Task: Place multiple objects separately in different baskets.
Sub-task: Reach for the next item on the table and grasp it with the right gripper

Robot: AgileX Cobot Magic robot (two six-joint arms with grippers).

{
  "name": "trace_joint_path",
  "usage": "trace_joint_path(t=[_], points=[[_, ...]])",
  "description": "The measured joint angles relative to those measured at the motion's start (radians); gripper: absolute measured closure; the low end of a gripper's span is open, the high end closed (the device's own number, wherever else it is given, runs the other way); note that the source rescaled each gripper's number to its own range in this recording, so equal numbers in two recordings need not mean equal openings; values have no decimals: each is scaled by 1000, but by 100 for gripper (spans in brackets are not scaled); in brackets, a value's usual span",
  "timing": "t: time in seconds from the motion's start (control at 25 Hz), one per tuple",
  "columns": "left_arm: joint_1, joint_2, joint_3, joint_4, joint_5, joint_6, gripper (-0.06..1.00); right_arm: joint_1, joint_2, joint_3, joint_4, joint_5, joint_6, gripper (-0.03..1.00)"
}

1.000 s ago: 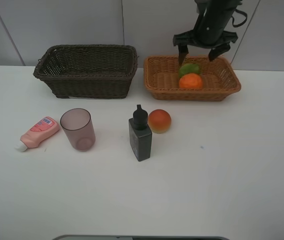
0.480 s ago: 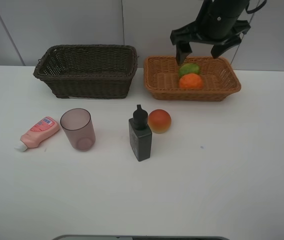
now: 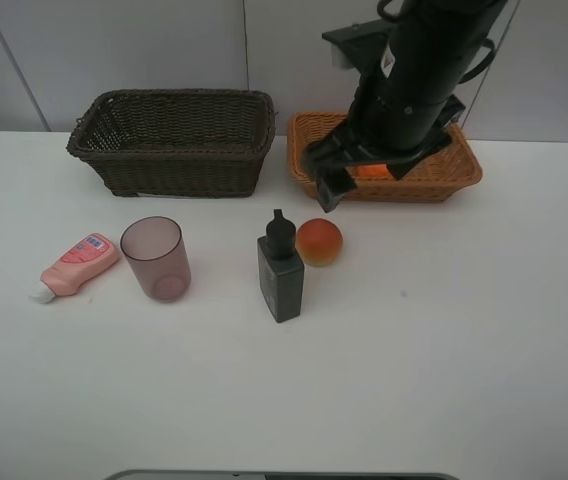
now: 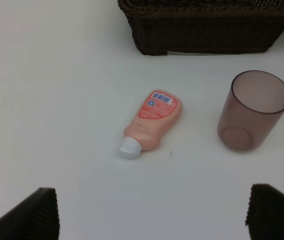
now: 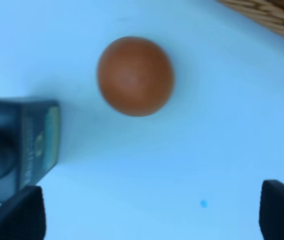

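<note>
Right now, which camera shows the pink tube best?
The left wrist view. The pink tube lies there large and unblocked, with its label and white cap plain to see. The exterior high view shows it whole but small, lying on the table left of the cup. The right wrist view does not show it.

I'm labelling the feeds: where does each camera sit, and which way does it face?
Exterior high: mounted high, looking down at the table and dark basket; right arm shows.
Left wrist: down onto pink tube and cup; tips of left gripper show.
Right wrist: down onto peach; tips of right gripper show.
Exterior and right wrist share the peach.
</note>
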Motion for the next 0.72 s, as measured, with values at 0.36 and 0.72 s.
trace_joint_path(t=[0.36, 0.72], points=[[0, 0, 0, 0, 0, 0, -2, 47, -3, 3, -15, -17, 0, 6], [0, 0, 0, 0, 0, 0, -2, -88, -3, 3, 5, -102, 0, 6]])
